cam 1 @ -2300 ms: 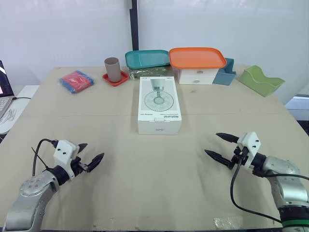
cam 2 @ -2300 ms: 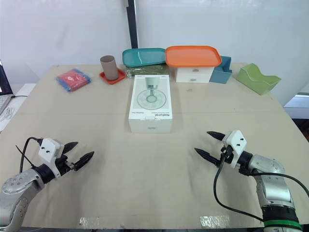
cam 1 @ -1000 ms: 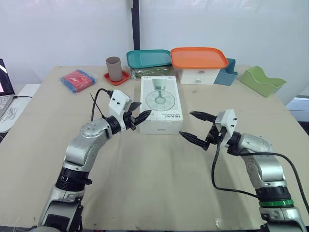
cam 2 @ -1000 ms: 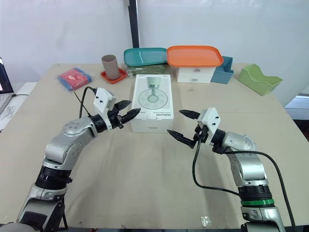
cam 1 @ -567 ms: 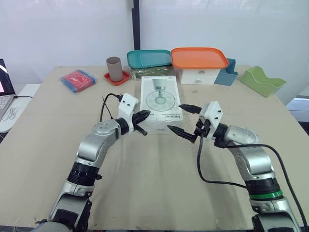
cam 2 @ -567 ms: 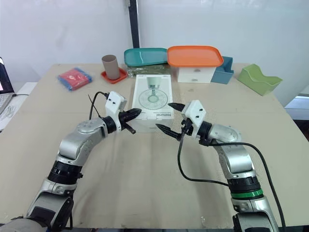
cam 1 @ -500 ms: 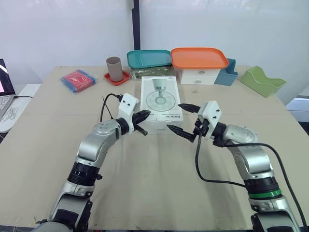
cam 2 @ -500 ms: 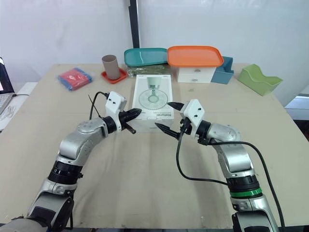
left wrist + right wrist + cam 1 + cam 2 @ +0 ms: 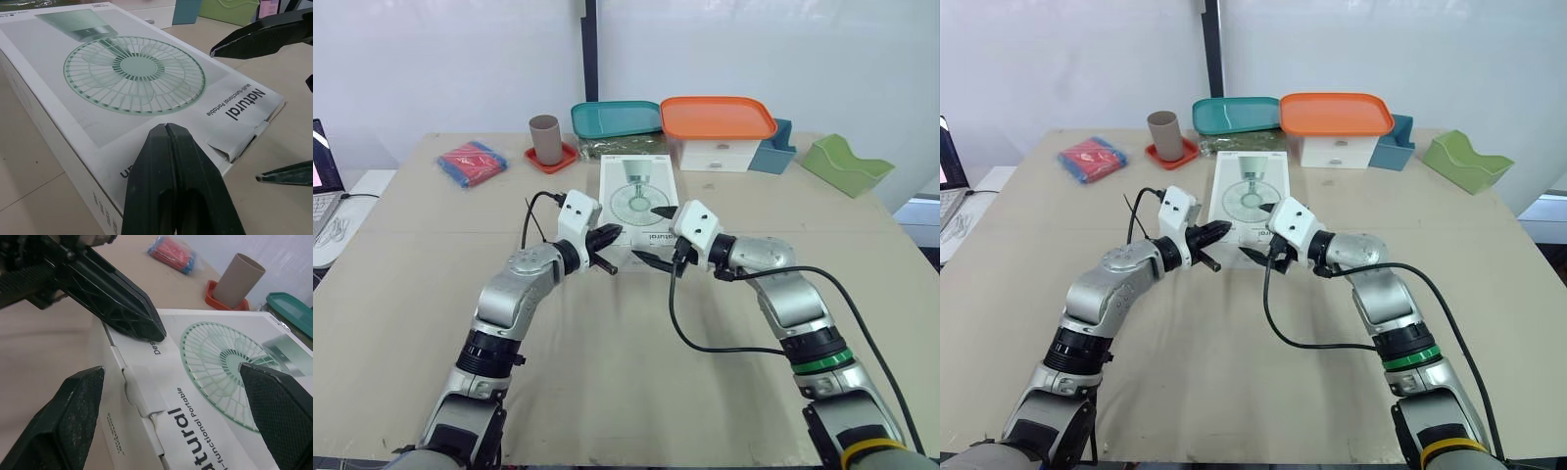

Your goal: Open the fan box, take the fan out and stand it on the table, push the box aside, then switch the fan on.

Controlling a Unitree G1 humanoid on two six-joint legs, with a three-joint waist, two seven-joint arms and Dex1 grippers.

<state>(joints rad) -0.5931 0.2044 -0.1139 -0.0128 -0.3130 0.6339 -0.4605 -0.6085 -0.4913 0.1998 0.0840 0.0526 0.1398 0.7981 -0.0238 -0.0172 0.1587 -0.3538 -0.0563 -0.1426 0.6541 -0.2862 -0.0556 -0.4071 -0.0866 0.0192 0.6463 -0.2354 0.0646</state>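
White fan box (image 9: 637, 188) bears pale-green fan print, black lettering; taupe cup (image 9: 544, 139), red coaster (image 9: 564, 157), teal lid (image 9: 617, 118), orange lid (image 9: 717, 117).

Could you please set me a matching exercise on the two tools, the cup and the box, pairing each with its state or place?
Things:
1. left tool
2. right tool
3. cup
4. box

States or places:
A. open, at the box's near end
B. standing on a red coaster
C. shut, tip at the box's near corner
D. lying flat, closed

Pairs: 1-C, 2-A, 3-B, 4-D
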